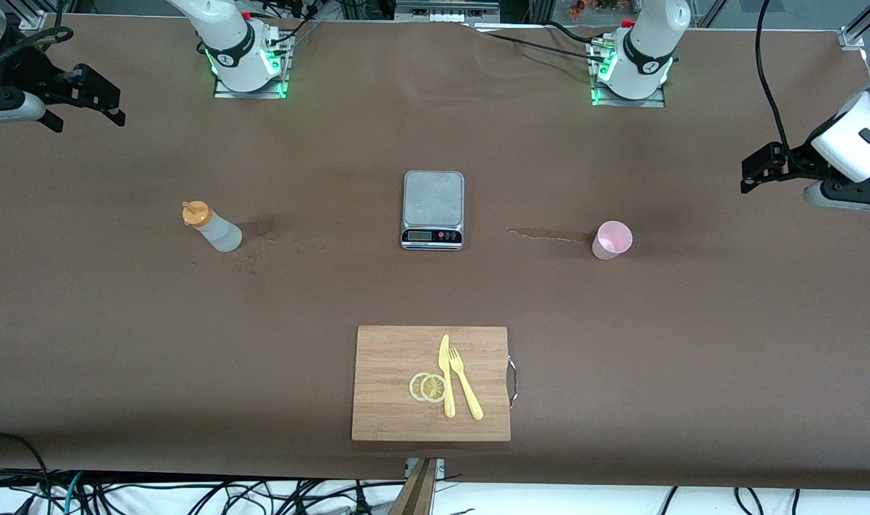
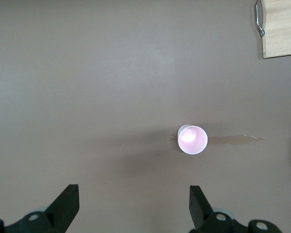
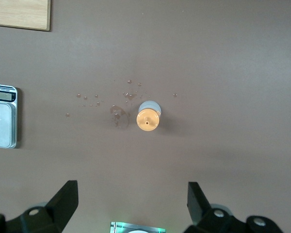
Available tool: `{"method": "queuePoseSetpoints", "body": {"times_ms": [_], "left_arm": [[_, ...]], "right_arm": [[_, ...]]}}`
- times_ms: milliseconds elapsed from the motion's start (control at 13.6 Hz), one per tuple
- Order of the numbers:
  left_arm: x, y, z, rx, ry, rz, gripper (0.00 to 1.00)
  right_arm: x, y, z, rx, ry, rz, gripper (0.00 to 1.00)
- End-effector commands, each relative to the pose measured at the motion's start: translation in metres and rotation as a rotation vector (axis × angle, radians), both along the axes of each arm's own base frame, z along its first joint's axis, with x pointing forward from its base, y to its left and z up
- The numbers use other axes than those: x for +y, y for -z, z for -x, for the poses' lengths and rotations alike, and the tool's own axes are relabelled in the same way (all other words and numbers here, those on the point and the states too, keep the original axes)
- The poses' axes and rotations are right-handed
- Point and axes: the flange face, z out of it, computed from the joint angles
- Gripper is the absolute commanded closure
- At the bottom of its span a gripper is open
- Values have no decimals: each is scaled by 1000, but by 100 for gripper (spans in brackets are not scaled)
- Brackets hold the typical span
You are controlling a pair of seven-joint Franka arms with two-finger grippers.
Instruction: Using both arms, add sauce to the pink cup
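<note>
Both arms wait raised at the table's ends, fingers spread wide, holding nothing.
The left gripper point(image 1: 753, 172) hangs near the upright pink cup point(image 1: 612, 239), which looks empty; the right gripper point(image 1: 95, 96) near the upright sauce point(image 1: 212, 226), its orange cap on top.

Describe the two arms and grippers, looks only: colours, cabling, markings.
Both arms are white, rounded jointed shells with black joint bands; green lights glow at their bases. Black cables trail from each. The left gripper and right gripper are black two-finger units on black-and-white wrist blocks. In the wrist views the fingers are matte black wedges with silver screws at the mounts.
</note>
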Motion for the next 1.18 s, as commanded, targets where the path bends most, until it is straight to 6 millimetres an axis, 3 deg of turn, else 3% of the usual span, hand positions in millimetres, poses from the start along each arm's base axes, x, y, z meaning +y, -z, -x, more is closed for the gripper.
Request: {"method": "queuePoseSetpoints", "body": {"times_ms": [0,1106], "left_arm": [[-1,-6,-2,6,0,15,0],[-8,4,-6,23,7,15,0]], "right_arm": [[-1,-3,4,-13,5,-3,0],[8,-11,6,-34,-3,-3,0]]}}
